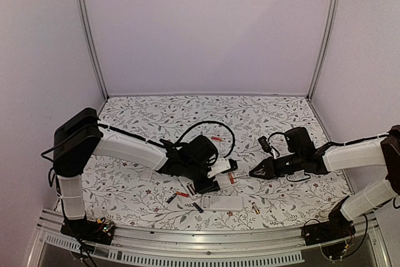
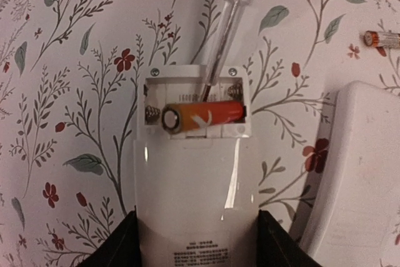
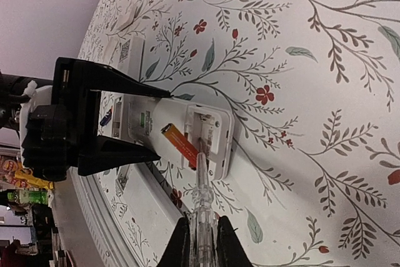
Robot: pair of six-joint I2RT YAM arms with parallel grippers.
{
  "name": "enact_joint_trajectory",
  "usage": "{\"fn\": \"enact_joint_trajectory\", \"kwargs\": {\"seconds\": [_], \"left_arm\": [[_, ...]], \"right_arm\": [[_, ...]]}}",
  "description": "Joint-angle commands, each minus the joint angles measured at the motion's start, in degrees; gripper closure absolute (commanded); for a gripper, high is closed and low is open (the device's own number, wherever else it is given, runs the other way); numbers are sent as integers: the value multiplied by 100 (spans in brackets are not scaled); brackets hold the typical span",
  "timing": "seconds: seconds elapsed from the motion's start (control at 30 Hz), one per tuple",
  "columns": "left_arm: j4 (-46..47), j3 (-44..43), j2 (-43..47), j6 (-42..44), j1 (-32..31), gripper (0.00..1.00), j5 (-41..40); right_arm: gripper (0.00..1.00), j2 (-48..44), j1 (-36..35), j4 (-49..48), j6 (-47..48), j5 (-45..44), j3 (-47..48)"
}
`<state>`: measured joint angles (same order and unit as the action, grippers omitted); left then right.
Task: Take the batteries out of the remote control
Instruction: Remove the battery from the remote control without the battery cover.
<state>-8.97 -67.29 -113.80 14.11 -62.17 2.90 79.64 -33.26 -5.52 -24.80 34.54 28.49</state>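
My left gripper is shut on a white remote, back side up, lying on the table with its battery compartment open. One orange-red battery sits in the compartment, its left end lifted and tilted out. My right gripper is shut on a clear stick-like tool whose tip reaches into the compartment beside the battery. In the top view the left gripper is at the remote mid-table and the right gripper stays apart to the right, only its tool reaching the remote.
A second white remote lies just in front, also in the left wrist view. Loose batteries lie on the flowered table: red ones, black ones, a brownish one. Black cables loop behind the grippers.
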Motion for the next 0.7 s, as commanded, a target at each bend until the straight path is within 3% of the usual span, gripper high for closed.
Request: {"fn": "enact_joint_trajectory", "kwargs": {"seconds": [0.0, 0.67], "left_arm": [[-527, 225, -151, 180, -7, 77, 97], [-610, 62, -274, 77, 106, 78, -133]], "right_arm": [[100, 94, -7, -439, -254, 473, -199], [100, -884, 3, -275, -509, 910, -541]]}}
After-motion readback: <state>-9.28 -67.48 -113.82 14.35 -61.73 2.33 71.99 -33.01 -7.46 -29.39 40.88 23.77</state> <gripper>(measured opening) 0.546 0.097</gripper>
